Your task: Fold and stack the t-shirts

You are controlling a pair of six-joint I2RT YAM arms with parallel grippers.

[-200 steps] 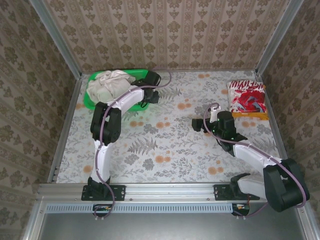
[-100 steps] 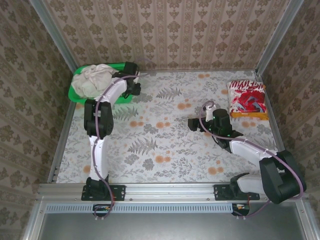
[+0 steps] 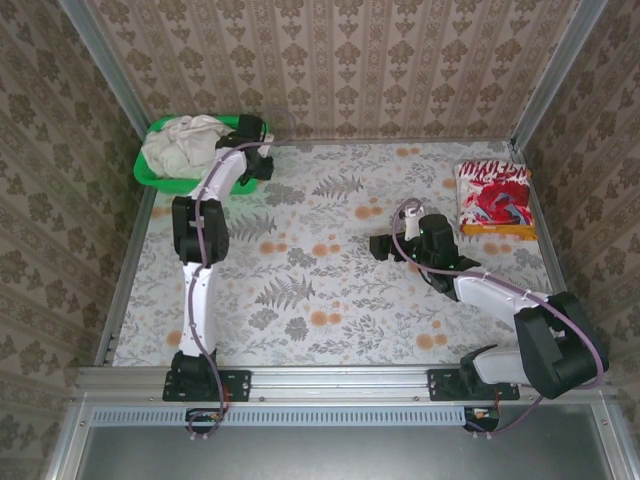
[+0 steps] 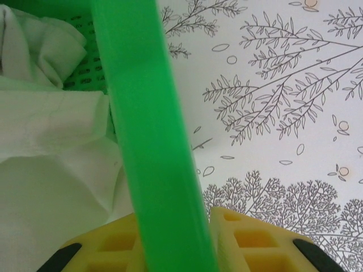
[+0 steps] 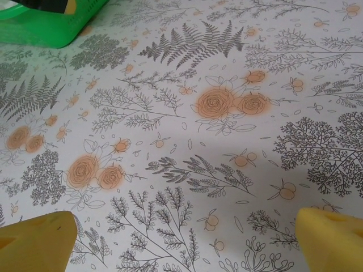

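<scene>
- Yellow fingertips (image 5: 37, 238) of my right gripper (image 5: 184, 235) stand spread wide, low over the floral table (image 5: 187, 141), with nothing between them. The top camera places this gripper right of centre.
- Beyond it, at the right edge of the top frame, a red-and-white t-shirt (image 3: 492, 195) lies already folded, well apart from both my grippers.
- Farthest off, in the upper left corner of the top frame, my left gripper (image 4: 173, 243) is pressed together on the rim of the green mesh basket (image 4: 142, 113). The rim runs straight between its pads.
- Off-white t-shirts (image 4: 51, 187) sit crumpled inside that basket, heaped against the inner side of the rim.
- Handling, as I judge it: the cotton is soft, light and limp, not fragile. It will sag and trail from any single hold. A raised fold on top of the heap, or a hem or shoulder edge, looks like the place to pinch, clear of the mesh.
- My left wrist camera gives the clamp on the rim, the mesh holes and the creases in the cloth. The top camera gives the heap's outline and how far it lies from the folded shirt. My right wrist camera settles the spread of its fingers and catches a basket corner at upper left.
</scene>
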